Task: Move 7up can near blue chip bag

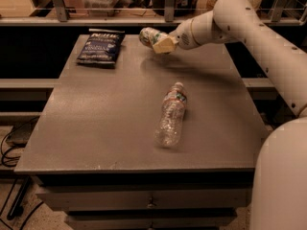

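Note:
The 7up can point(148, 35), silvery-white with green marks, is held tilted above the far part of the table. My gripper point(160, 42) is shut on it, its tan fingers around the can's right end. The blue chip bag point(100, 47) lies flat at the table's far left corner, a short way left of the can. The white arm reaches in from the right across the far edge.
A clear plastic water bottle point(171, 115) lies on its side near the middle of the grey table point(96, 128). A railing and shelves stand behind the far edge. The robot's white body point(280, 181) fills the lower right.

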Tool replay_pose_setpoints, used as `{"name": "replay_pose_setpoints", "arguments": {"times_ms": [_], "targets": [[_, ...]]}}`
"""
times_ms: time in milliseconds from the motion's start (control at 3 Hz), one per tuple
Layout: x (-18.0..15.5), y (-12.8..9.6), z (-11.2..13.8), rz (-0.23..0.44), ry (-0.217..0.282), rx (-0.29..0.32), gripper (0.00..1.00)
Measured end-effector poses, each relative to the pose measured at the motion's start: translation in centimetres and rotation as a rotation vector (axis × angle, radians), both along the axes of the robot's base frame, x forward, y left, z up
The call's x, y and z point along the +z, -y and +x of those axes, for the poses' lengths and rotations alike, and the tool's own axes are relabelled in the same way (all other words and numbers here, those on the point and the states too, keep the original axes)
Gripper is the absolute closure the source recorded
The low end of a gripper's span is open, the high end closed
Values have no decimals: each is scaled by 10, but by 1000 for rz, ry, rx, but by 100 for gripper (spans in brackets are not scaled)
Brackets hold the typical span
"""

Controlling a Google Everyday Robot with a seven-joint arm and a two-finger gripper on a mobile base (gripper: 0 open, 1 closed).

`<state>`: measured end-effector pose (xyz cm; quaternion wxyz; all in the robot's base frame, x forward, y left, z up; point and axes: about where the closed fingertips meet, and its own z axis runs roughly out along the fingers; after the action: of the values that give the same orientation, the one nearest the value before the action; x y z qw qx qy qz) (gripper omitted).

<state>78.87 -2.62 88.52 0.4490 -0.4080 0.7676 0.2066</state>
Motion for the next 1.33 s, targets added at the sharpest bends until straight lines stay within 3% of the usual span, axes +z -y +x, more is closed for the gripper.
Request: {"name": "replay_pose_setpoints", "arguments": {"times_ms": [667, 1333], "targets": [[-12, -45, -5, 34, -20, 91, 100], [-25, -93, -3, 61, -52, 187, 59]]}}
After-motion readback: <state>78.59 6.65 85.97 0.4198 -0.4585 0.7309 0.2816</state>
